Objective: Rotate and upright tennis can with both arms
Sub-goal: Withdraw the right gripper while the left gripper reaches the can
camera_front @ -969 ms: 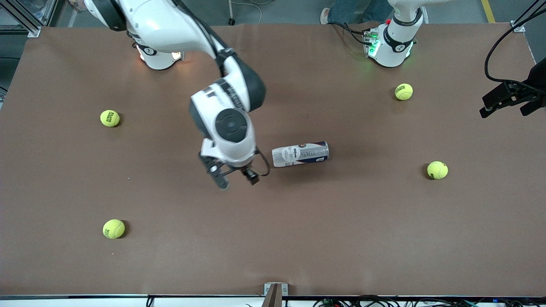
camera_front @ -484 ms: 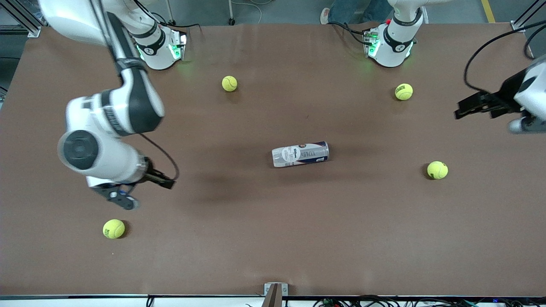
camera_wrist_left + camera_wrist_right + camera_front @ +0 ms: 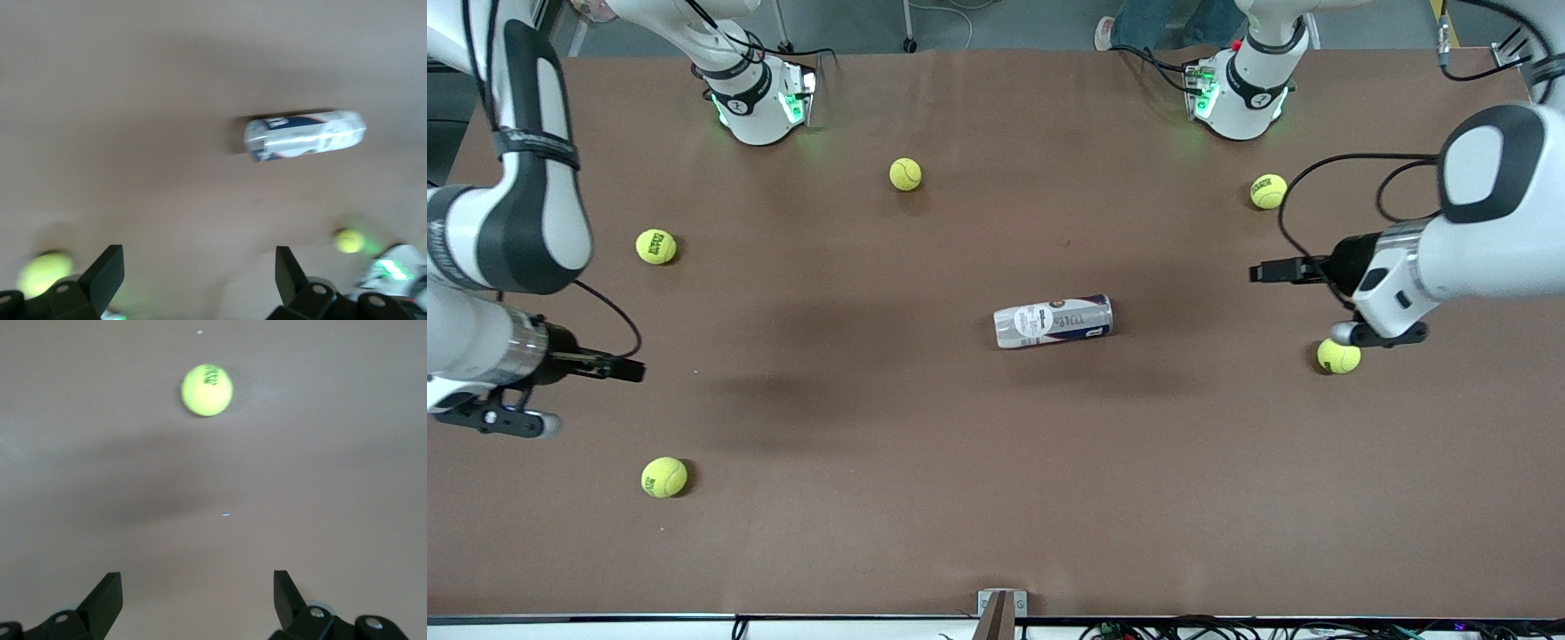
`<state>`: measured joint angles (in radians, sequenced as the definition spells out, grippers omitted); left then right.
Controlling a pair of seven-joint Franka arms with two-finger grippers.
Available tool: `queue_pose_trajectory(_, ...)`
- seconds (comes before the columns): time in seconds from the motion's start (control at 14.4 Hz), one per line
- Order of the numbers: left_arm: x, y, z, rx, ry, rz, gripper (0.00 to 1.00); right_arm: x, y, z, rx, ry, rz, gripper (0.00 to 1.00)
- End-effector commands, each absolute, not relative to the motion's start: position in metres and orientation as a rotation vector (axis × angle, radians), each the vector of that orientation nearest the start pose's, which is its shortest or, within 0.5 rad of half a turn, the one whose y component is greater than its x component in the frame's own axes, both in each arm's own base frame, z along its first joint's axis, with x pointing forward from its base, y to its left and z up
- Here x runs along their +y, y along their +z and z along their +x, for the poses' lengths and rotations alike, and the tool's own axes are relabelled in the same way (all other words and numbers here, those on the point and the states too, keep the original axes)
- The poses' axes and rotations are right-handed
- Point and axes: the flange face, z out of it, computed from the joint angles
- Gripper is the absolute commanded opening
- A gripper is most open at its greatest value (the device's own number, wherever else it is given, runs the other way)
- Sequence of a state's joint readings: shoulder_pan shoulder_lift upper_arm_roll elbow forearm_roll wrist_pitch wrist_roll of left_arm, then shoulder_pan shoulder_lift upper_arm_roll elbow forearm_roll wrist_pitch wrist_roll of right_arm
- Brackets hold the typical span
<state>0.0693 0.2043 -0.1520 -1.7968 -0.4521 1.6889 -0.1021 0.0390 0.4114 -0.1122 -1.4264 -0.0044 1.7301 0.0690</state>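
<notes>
The tennis can (image 3: 1054, 321) lies on its side in the middle of the brown table, with nothing touching it. It also shows in the left wrist view (image 3: 305, 135). My left gripper (image 3: 1383, 336) hangs over the table at the left arm's end, high up; in its wrist view the left gripper (image 3: 200, 250) is open and empty. My right gripper (image 3: 494, 420) is over the right arm's end of the table, far from the can. In its wrist view the right gripper (image 3: 197, 575) is open and empty over bare table, with a tennis ball (image 3: 207, 389) ahead.
Loose tennis balls lie around the table: one near the right arm's base (image 3: 905, 174) (image 3: 1267, 191), one near the left arm's base, and two at the right arm's end (image 3: 656, 246) (image 3: 663, 476). A small bracket (image 3: 1000, 604) sits at the table's near edge.
My right arm swung away from beside the can to the right arm's end of the table, uncovering a ball. My left arm came in over the table at its end. The can has not moved.
</notes>
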Motion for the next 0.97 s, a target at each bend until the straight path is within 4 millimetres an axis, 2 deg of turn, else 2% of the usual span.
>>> queue_pose_trajectory(0.0,-0.103,0.381,0.563,-0.368,0.645,-3.629,1.0,-0.067,0.473,0.657,0.112,0.146,-3.187,1.0)
queue_pose_trajectory(0.14,-0.118,0.341,0.557,-0.431,0.686,-3.702,1.0,-0.076,0.487,0.66,0.113,0.101,-3.195,1.0)
queue_pose_trajectory(0.42,-0.139,0.254,0.532,-0.509,0.598,-3.912,1.0,-0.07,0.508,0.662,0.105,0.086,-3.199,1.0)
queue_pose_trajectory(0.62,-0.141,0.214,0.521,-0.557,0.561,-4.032,1.0,-0.068,0.517,0.66,0.102,0.093,-3.195,1.0)
queue_pose_trajectory(0.69,-0.143,0.201,0.518,-0.575,0.534,-4.055,1.0,-0.066,0.532,0.662,0.108,0.049,-3.196,1.0)
queue_pose_trajectory(0.76,-0.149,0.19,0.516,-0.597,0.502,-4.076,1.0,-0.062,0.545,0.663,0.102,0.013,-3.186,1.0)
queue_pose_trajectory(0.9,-0.171,0.17,0.511,-0.688,0.406,-4.121,1.0,-0.064,0.542,0.654,0.105,0.121,-3.173,1.0)
